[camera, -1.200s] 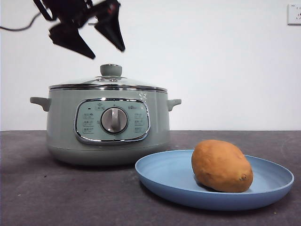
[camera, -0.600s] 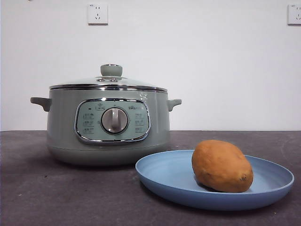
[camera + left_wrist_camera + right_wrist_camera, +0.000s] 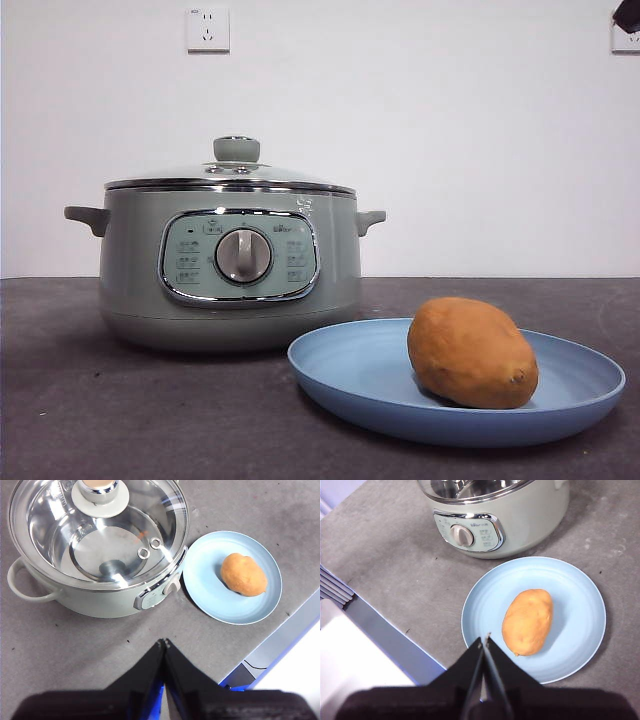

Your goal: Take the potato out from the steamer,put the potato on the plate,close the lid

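Leftmost, the steamer (image 3: pixel 229 268) stands on the grey surface (image 3: pixel 120 410) with the lid (image 3: pixel 230 172) seated. Rightward, the potato (image 3: pixel 471 352) lies on the plate (image 3: pixel 345 372). Both grippers, left (image 3: pixel 164 642) and right (image 3: pixel 484 640), hang high, jaws pressed together, holding nothing.

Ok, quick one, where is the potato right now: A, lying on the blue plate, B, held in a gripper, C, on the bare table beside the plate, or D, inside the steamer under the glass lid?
A: the potato lies on the light-blue plate beside the steamer, whose glass lid is on, and both grippers hang shut and empty.
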`<state>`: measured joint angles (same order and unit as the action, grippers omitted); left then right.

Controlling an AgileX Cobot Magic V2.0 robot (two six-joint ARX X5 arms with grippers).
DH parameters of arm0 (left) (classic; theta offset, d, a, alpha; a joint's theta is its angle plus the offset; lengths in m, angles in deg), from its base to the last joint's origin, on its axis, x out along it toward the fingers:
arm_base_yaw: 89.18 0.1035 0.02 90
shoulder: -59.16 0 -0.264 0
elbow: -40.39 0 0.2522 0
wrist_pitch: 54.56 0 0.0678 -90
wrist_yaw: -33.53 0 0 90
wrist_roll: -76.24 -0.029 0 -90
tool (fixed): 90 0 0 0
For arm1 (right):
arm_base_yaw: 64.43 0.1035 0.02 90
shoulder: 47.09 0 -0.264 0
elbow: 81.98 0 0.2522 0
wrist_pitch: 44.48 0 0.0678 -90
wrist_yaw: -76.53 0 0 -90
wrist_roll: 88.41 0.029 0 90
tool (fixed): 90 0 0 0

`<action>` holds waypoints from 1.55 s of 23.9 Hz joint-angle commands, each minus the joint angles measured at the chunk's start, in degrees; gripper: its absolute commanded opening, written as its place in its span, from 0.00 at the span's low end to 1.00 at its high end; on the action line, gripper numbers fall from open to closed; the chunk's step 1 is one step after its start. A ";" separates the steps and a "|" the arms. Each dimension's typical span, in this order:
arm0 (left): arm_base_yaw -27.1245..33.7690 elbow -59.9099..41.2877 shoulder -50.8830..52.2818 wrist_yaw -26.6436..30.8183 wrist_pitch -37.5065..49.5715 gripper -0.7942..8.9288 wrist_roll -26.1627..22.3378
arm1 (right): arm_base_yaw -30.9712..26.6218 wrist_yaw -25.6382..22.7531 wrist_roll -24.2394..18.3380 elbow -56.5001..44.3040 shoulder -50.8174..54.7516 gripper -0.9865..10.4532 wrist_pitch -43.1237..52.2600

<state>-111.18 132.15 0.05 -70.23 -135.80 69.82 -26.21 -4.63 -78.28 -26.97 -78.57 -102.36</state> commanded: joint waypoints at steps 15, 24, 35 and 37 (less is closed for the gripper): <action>3.32 -0.04 2.82 1.66 11.91 0.08 -5.22 | 0.09 -0.17 0.48 0.17 0.00 0.09 0.07; 20.74 -32.44 28.81 1.77 56.28 0.08 -5.18 | 0.09 -0.20 0.48 0.17 0.00 0.09 -0.04; 24.76 -61.88 48.04 6.40 66.25 0.08 1.14 | 0.09 -0.17 0.48 0.17 0.00 0.09 -0.09; 24.87 -65.20 50.21 6.40 66.18 0.08 2.38 | 0.09 -0.17 0.48 0.17 0.00 0.09 -0.09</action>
<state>-86.48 68.43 49.45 -64.00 -70.16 70.11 -26.21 -4.63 -78.30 -26.97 -78.57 -102.60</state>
